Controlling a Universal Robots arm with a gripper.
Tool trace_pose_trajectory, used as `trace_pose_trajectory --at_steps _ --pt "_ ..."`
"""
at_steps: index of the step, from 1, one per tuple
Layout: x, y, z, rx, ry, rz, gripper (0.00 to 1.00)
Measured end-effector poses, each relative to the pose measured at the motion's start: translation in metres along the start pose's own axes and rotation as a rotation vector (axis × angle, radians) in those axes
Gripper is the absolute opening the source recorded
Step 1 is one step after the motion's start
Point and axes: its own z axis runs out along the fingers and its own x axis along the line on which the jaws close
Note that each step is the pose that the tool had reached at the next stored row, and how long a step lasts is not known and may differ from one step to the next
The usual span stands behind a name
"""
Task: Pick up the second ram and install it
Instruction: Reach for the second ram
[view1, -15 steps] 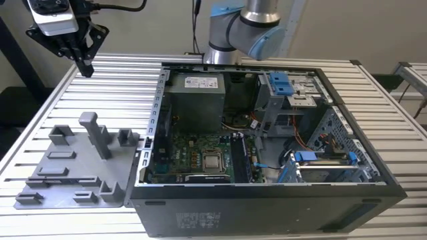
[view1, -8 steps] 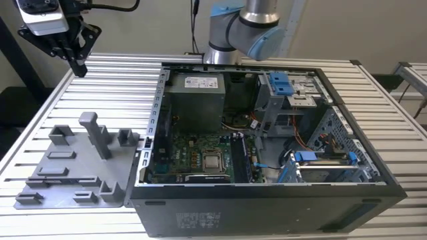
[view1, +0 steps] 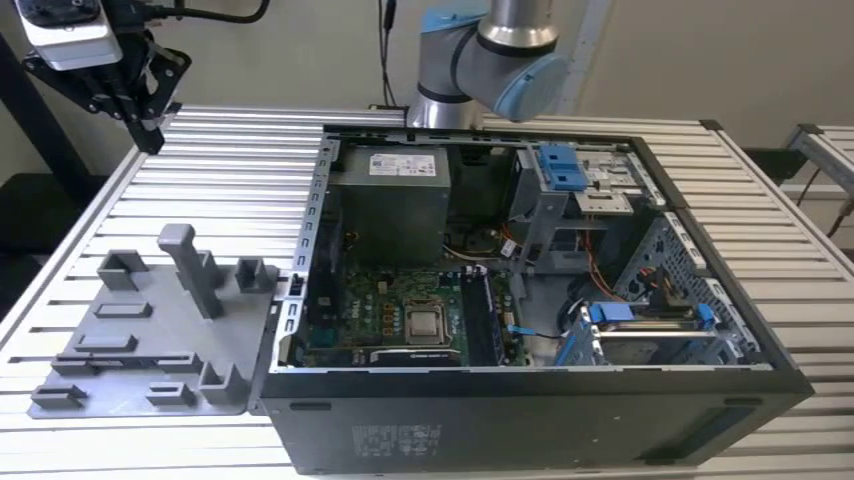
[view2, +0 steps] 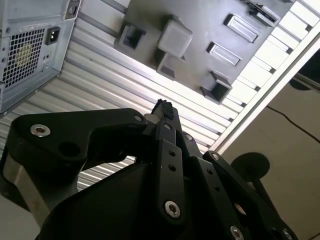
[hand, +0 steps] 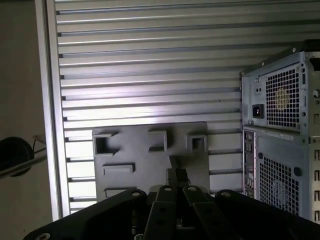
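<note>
The second ram (view1: 481, 316), as far as I can judge, is the long dark strip standing on edge between two brackets of the grey holder, to the exterior view's left of the open computer case (view1: 534, 369). Such a stick should be light and stiff, yet thin and fragile. Its chips and contact edge want no pressure, so I would take hold of the bare board across its two flat faces near the middle of the top edge, squarely, since the smooth faces could slip. The gripper (view1: 144, 135) hangs high over the bench (view1: 227, 150) at the exterior view's left, well apart from the case and above the area beyond the grey holder (view1: 134, 350). In both wrist views its fingers are pressed together at the tip, with nothing visible between them, and the holder and the ribbed bench lie below
</note>
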Motion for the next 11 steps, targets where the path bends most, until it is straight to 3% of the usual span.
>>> trace_pose_trajectory --at_steps 7,11 --pt "0.0096 -0.0007 0.0000 -0.0001 0.0000 0.000 0.11" --pt "0.0232 -0.0016 -0.0001 0.0000 0.0000 0.000 0.11"
